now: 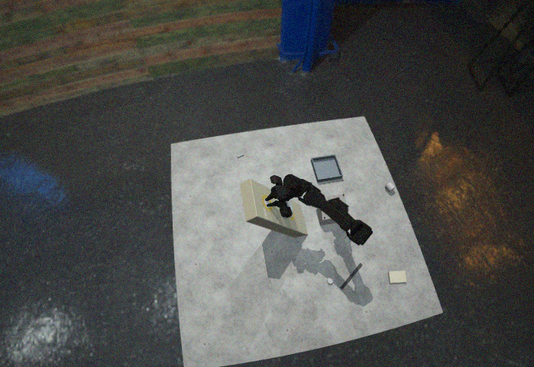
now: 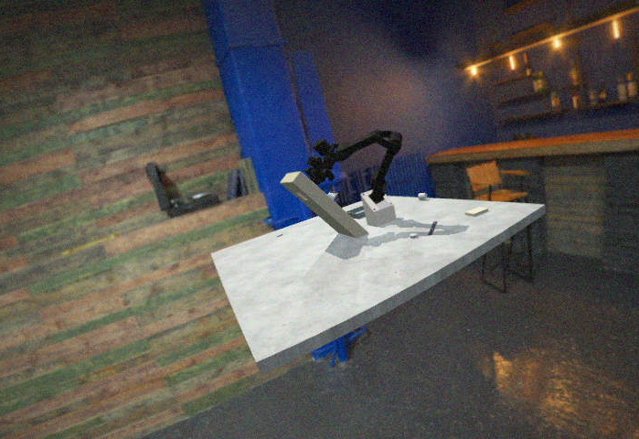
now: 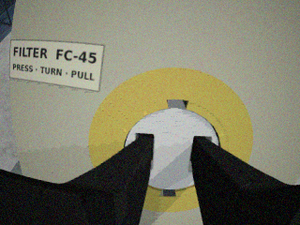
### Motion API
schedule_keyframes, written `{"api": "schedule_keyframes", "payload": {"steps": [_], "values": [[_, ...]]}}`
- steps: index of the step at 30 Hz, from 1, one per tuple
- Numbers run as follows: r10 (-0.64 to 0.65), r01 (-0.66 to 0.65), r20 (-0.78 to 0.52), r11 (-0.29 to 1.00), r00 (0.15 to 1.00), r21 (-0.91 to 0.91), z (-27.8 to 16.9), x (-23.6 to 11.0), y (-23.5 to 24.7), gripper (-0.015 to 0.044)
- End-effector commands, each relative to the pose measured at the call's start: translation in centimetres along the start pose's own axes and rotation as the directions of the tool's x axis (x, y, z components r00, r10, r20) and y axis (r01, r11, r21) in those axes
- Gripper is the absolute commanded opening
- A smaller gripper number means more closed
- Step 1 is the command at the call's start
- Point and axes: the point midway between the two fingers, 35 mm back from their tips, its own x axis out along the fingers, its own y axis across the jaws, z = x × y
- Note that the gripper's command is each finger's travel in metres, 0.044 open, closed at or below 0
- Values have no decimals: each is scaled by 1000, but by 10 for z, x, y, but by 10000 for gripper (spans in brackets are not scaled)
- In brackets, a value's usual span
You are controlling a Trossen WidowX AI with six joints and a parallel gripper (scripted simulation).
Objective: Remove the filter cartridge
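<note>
The round white filter cartridge [image 3: 174, 122] sits flush in the tilted beige service panel [image 3: 187, 25] [image 1: 252, 199] [image 2: 320, 204], ringed by a yellow band [image 3: 122, 109]. A label [image 3: 56, 64] on the panel reads "FILTER FC-45, PRESS · TURN · PULL". My gripper [image 3: 172, 142] [image 1: 270, 202] [image 2: 314, 173] is pressed to the cartridge face, its two black fingers a little apart, their tips on the left and right of the disc. Nothing lies between the fingers. The fingertips hide the slots. The grey tray [image 1: 325, 157] lies flat on the table behind the arm.
The panel leans on the white table top [image 1: 215, 267] [image 2: 299, 289]. A small white cylinder [image 1: 389, 186], a cream block [image 1: 397, 277], a dark stick [image 1: 351, 276] and a small white piece [image 1: 330, 280] lie to the right. The arm's base block [image 2: 379, 212] stands beside the panel.
</note>
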Motion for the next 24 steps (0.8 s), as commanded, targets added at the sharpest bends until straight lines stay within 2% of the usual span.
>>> {"api": "schedule_keyframes", "payload": {"steps": [1,10,12,14,24], "values": [[-2,2,-8,1000,1000,2,-2,4,0,100],[0,0,0,1000,1000,0,0,0,0,40],[0,0,0,1000,1000,0,0,0,0,0],[0,0,0,1000,1000,5,0,0,0,0],[-2,4,-7,954,1000,300,-1,5,0,0]]}}
